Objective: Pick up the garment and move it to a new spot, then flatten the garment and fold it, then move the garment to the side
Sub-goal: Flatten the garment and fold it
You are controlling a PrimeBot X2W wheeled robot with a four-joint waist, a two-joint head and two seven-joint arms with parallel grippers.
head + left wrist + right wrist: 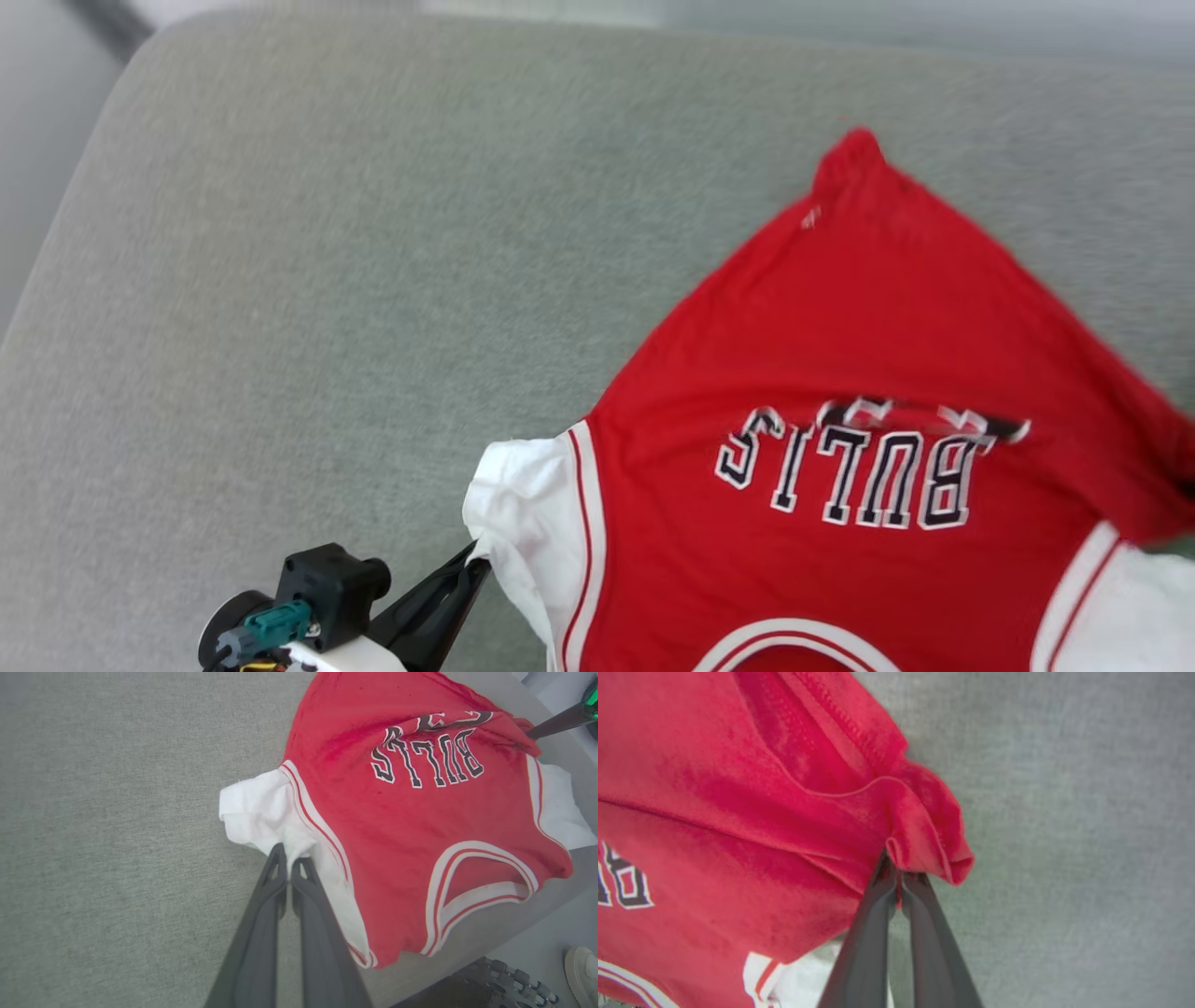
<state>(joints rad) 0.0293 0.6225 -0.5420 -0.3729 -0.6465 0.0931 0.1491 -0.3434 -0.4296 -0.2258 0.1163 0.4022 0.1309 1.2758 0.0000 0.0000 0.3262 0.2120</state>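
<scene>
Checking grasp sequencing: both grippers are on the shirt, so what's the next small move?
Probably draw the right gripper's fold toward the front while the left keeps nearly still. Left gripper is shut on the white sleeve, right gripper on a red fold; the shirt lies rumpled on the grey surface.

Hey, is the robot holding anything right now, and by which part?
Both grippers hold the red jersey-style T-shirt with white sleeves: the left gripper is shut on a white sleeve, the right gripper on a bunched red fold.
</scene>
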